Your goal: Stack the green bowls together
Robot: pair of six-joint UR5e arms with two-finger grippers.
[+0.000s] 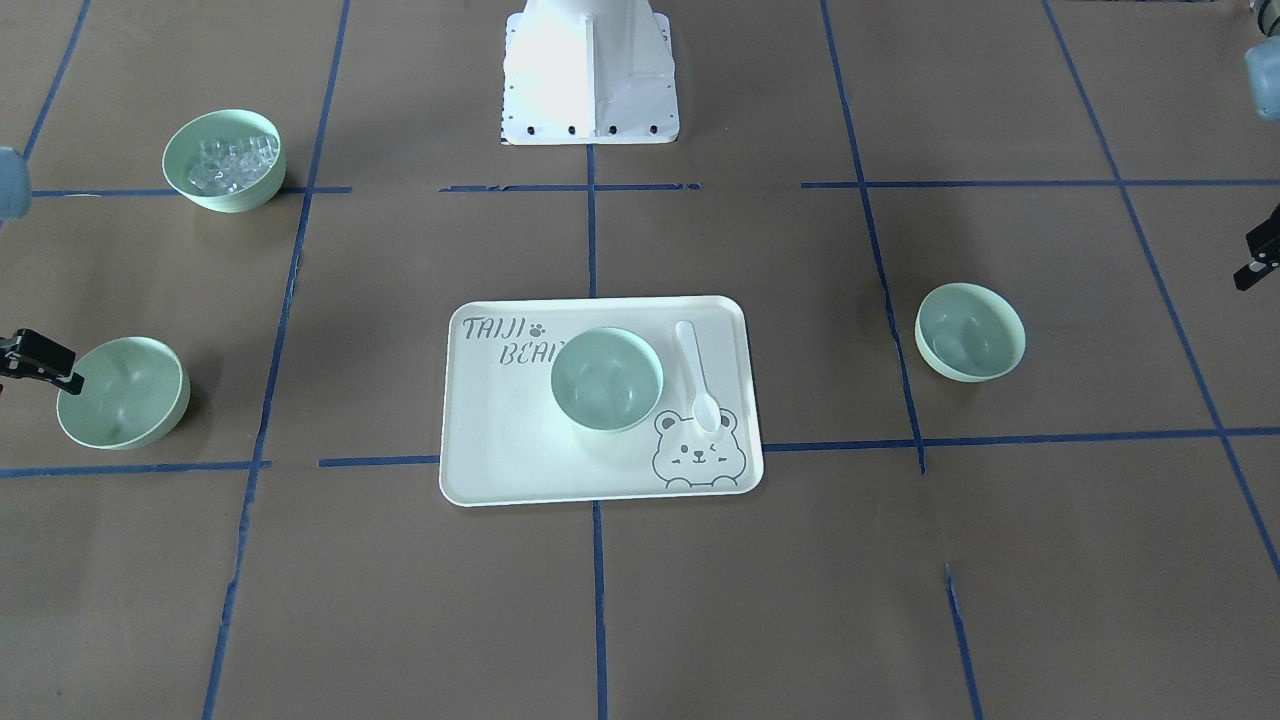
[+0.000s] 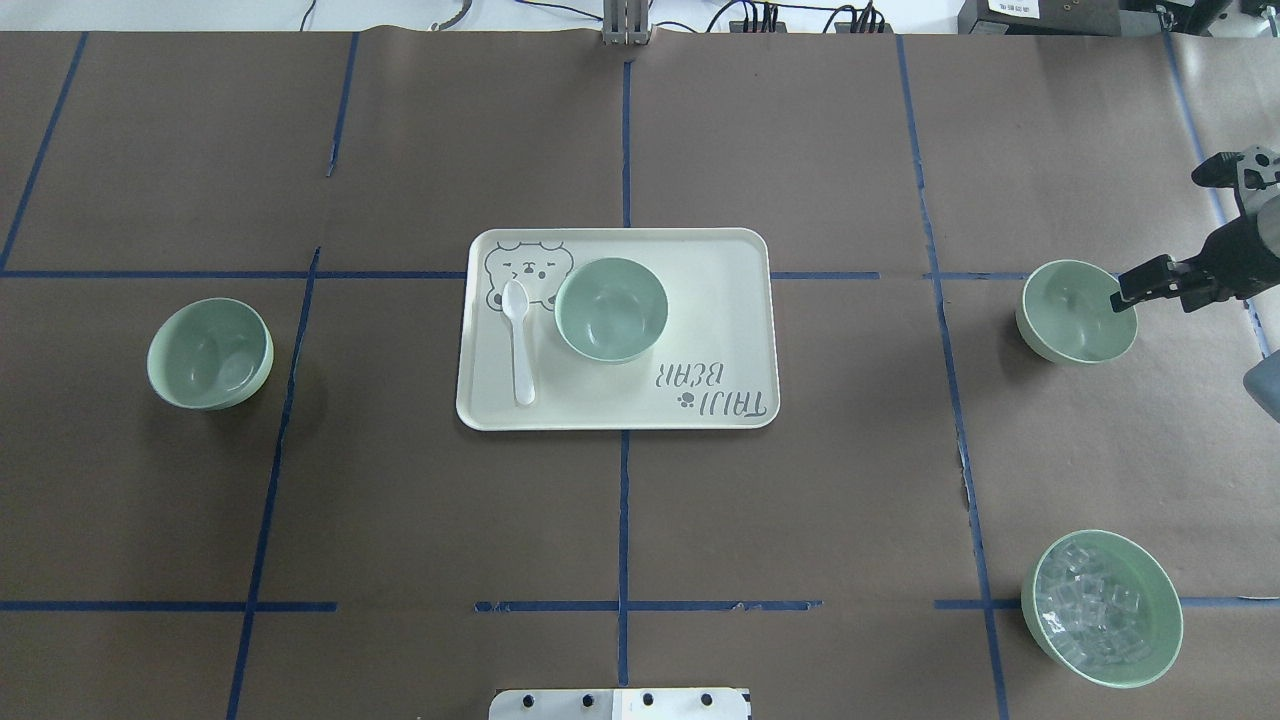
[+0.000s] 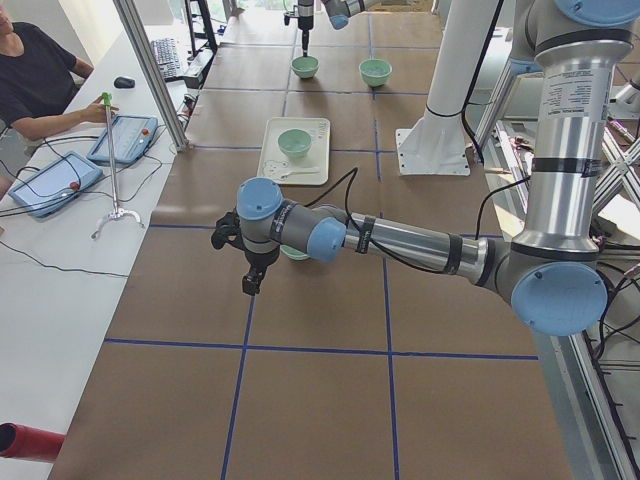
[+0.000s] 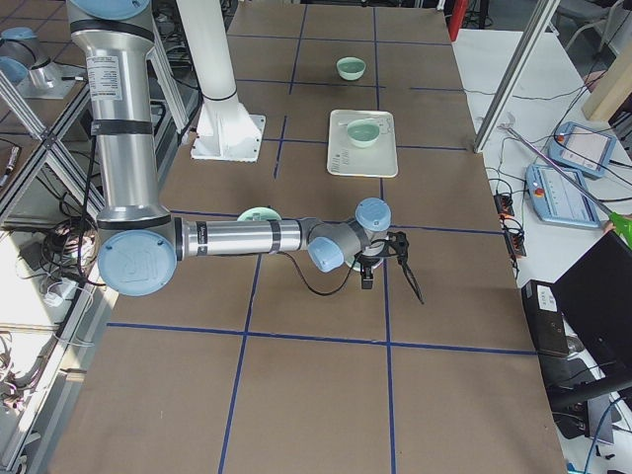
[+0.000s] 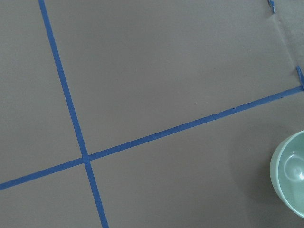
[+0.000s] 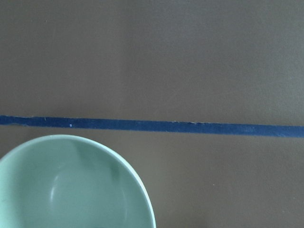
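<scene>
Three empty pale green bowls stand upright and apart. The left bowl (image 2: 210, 353) sits on the table on my left. The middle bowl (image 2: 611, 308) sits on a cream tray (image 2: 720, 300). The right bowl (image 2: 1075, 310) sits on my right. My right gripper (image 2: 1160, 280) hangs over that bowl's outer rim, holds nothing, and its jaws look apart. The right wrist view shows this bowl (image 6: 71, 185) just below. My left gripper (image 1: 1258, 262) is cut by the frame edge beyond the left bowl (image 1: 970, 331). It is open.
A fourth green bowl (image 2: 1100, 678) with clear cubes stands at the near right. A white spoon (image 2: 519, 340) lies on the tray beside the middle bowl. The robot base (image 1: 590, 80) is at the table's near edge. Blue tape lines cross the brown surface.
</scene>
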